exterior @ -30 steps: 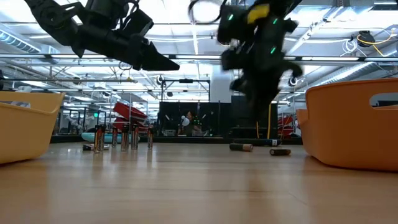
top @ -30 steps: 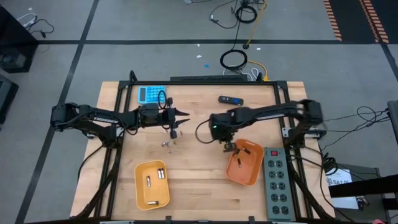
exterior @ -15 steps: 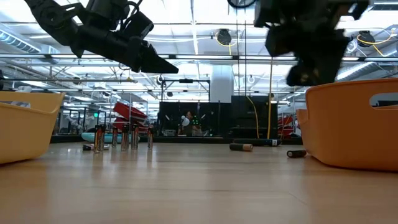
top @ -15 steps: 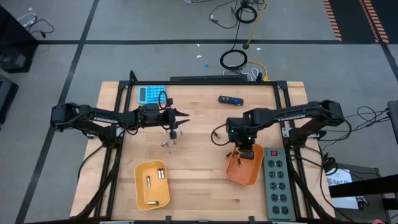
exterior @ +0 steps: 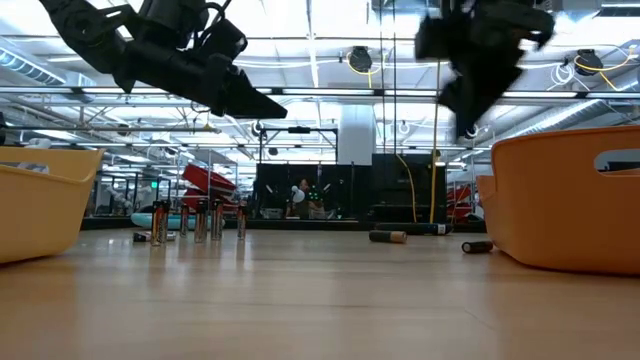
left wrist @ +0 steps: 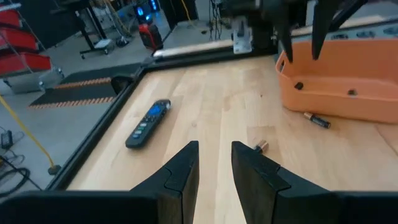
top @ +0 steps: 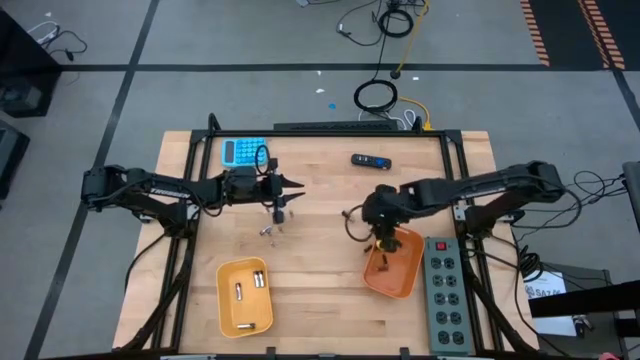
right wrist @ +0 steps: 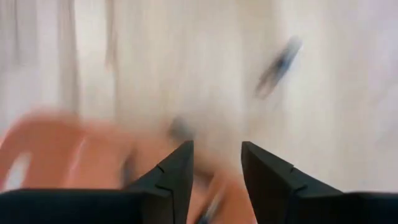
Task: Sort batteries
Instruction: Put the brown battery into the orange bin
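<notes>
**Right claw at the far lip of the orange bin, loose cells just outside it**

The right claw [top: 383,237] hangs over the desk-side rim of the orange plastic bin [top: 405,280]. In its own wrist view the 2 dark fingers [right wrist: 177,177] stand apart with nothing visible between them, so it looks empty. The left claw [top: 297,185] hovers above the cluster of small metallic upright batteries [exterior: 200,220], its fingers parted by a narrow gap and holding nothing.

Where the task's things lie: a few batteries rest inside the yellow plastic tray [top: 232,307] well below the left claw. 2 dark specks, probably batteries, sit on the floor of the orange bin, seen from the left wrist. A dark battery [left wrist: 316,120] lies on the wood touching or just beside the bin's outer wall, and a brown-tipped one [exterior: 388,237] lies near it.

My reading is that the right arm is between a drop and the next pick. To do this well, it should lift clear of the bin wall before swinging toward the loose cells, then come down square across a cell's short axis, since cylinders roll.

Around the claws: a black remote with a blue end [top: 370,160] lies beyond the right claw, a blue calculator [top: 243,151] beyond the left, and a grey power strip [top: 447,293] beside the bin. The bin wall crowds the nearest loose cell.
</notes>
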Tool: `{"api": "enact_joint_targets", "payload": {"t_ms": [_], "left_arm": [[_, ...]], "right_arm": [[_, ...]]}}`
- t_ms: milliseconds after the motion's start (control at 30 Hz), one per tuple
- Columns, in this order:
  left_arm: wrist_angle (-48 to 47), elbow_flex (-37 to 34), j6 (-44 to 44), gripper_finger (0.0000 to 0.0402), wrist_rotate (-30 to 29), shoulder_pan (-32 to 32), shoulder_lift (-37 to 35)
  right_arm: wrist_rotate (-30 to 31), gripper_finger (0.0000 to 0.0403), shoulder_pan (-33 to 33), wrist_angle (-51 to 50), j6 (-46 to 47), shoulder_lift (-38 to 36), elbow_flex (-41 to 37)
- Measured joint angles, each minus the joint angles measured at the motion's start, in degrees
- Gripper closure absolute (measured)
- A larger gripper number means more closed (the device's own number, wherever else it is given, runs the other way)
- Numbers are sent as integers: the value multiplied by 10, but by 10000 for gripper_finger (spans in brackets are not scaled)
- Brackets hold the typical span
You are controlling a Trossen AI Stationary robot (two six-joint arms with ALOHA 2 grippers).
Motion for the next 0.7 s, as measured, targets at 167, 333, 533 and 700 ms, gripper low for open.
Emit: {"api": "enact_joint_targets", "payload": {"t_ms": [167, 333, 533, 700], "left_arm": [[-146, 83, -1, 297, 2, 22, 9], [-290, 191, 31, 297, 68, 30, 69], [-347, 289, 85, 296, 138, 30, 162], [-357, 349, 105, 259, 144, 32, 234]], "right_arm": [[127, 292, -1, 191, -67, -39, -97], [142, 300, -37, 444, -70, -102, -245], [218, 304, -39, 661, -56, -135, -360], [220, 305, -37, 672, -50, -154, -383]]}}
